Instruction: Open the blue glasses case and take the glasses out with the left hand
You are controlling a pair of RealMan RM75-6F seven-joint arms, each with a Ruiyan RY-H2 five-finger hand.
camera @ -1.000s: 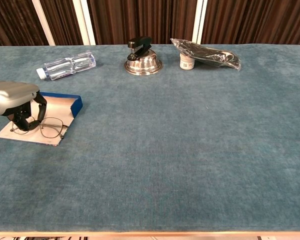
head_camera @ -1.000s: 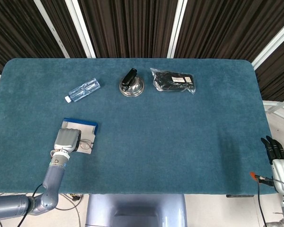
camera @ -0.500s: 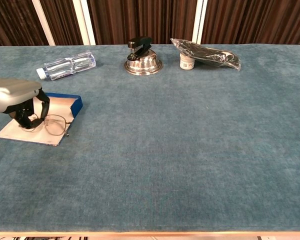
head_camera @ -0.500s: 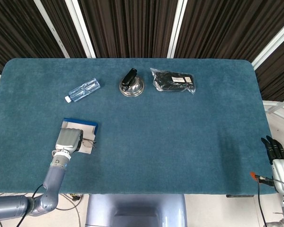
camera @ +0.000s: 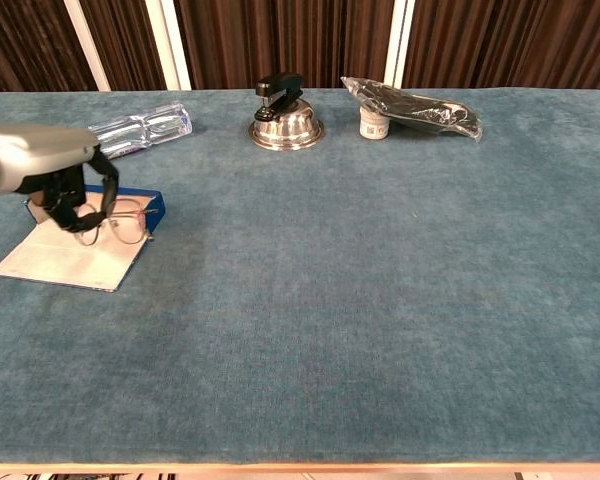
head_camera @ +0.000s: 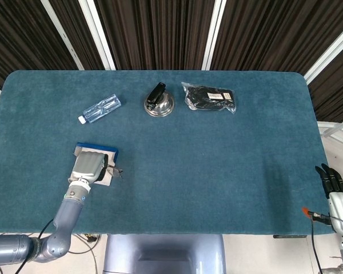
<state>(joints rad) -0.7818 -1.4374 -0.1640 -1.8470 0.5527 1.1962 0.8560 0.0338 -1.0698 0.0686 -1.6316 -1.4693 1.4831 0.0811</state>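
The blue glasses case (camera: 73, 251) (head_camera: 97, 148) lies open and flat at the table's left front, its pale lining facing up. My left hand (camera: 58, 178) (head_camera: 89, 166) hovers above it and pinches the thin wire-framed glasses (camera: 127, 221) (head_camera: 115, 170), which hang clear of the lining, lenses toward the right. My right hand (head_camera: 333, 181) rests beyond the table's right front corner, holding nothing, dark fingers extended; the chest view does not show it.
A clear plastic bottle (camera: 140, 129) lies at the back left. A black stapler sits on an upturned metal bowl (camera: 285, 126) at the back centre. A black item in a plastic bag (camera: 412, 110) lies right of the bowl.
My left hand has risen and shifted right with the glasses, lifting them off the open case lining. The right hand has not moved.
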